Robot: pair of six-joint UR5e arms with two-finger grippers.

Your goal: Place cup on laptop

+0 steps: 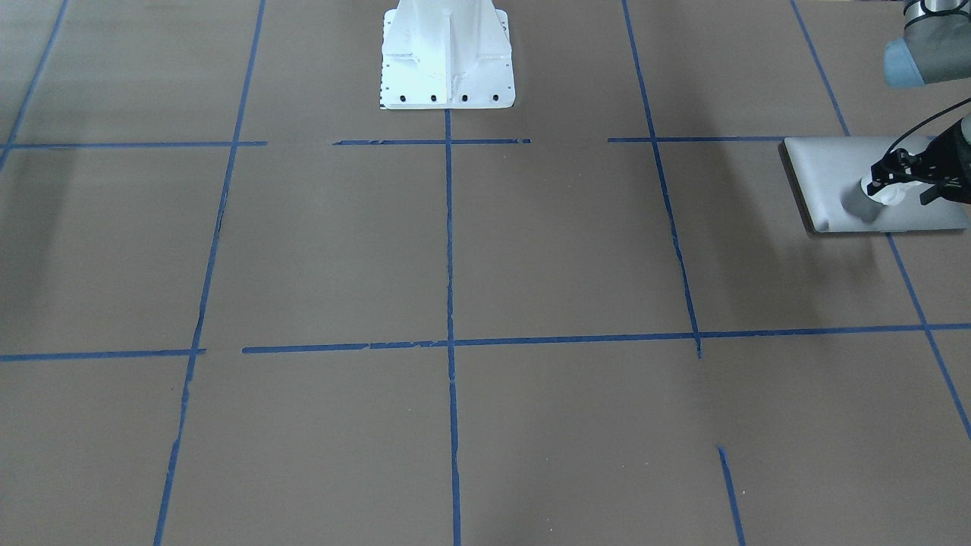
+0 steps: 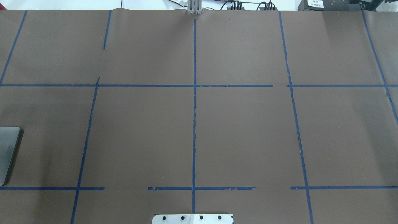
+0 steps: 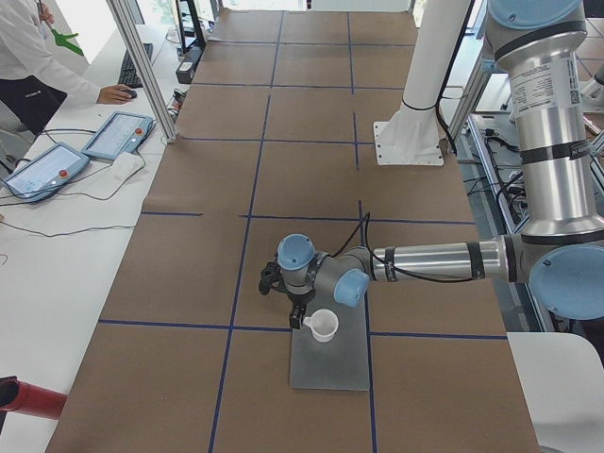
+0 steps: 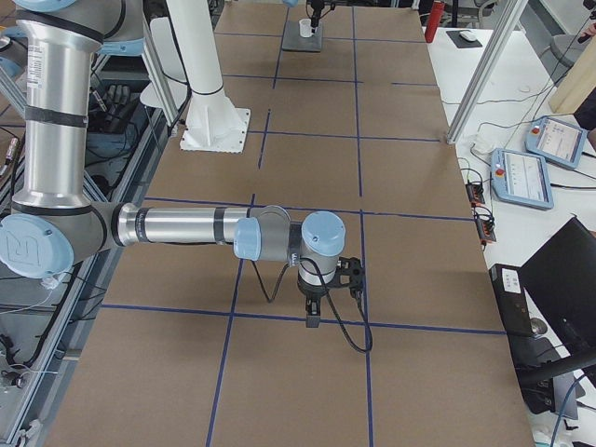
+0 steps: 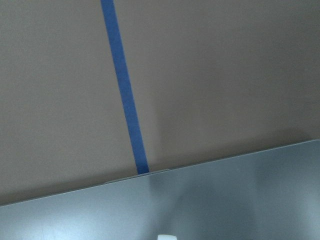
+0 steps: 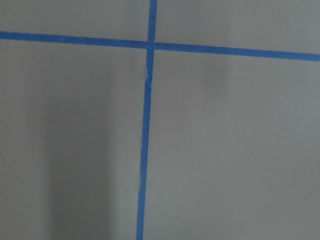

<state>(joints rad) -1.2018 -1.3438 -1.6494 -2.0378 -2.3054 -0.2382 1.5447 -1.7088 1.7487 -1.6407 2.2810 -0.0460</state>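
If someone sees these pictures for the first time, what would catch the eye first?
The white cup below the left gripper, on the silver laptop at the table's left end, draws the eye first. Next comes the right gripper, hanging far away above a blue tape line on the brown table.

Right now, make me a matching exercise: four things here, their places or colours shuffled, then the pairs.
1 cup
2 laptop
3 tape
4 right end effector

A blue lines on the table
B over the table, far from the laptop
C below the left end effector, on the laptop
D silver-grey, flat at the table's end

Pairs: 1-C, 2-D, 3-A, 4-B
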